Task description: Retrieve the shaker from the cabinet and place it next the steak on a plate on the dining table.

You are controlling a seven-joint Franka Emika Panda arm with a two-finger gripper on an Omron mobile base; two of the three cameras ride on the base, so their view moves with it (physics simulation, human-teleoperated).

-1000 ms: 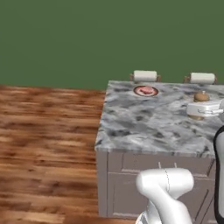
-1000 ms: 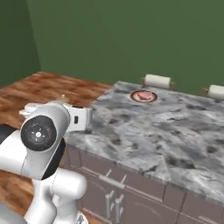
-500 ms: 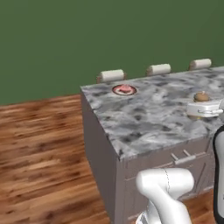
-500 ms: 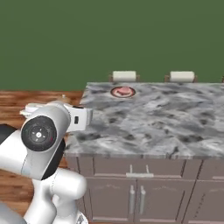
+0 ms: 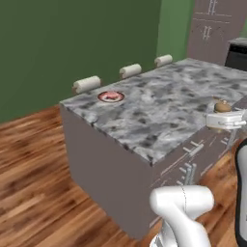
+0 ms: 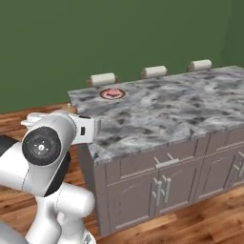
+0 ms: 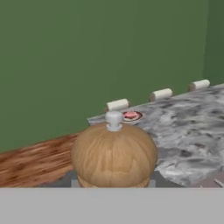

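My gripper [image 7: 113,182] is shut on the tan wooden shaker [image 7: 113,155], whose rounded top and grey knob stand upright close before the hand camera. In the left base view the shaker [image 5: 222,106] sits in the white hand [image 5: 226,119] at the right edge, beside the dining table [image 5: 164,113]. The steak [image 5: 111,96] lies on its dark-rimmed plate [image 5: 102,98] near the table's far corner. The plate [image 6: 112,94] and steak [image 7: 131,115] also show beyond the shaker. The cabinet is out of view.
Three cream stools [image 5: 87,84] [image 5: 130,71] [image 5: 163,60] line the table's far side. Tall panelled cabinets [image 5: 212,29] and a black appliance [image 5: 237,53] stand at the back right. Wooden floor [image 5: 34,183] lies left of the table [image 6: 181,109], under a green wall.
The whole picture has shifted as the base drove and turned; the table's corner is now seen at an angle. The shaker stays held in the gripper.
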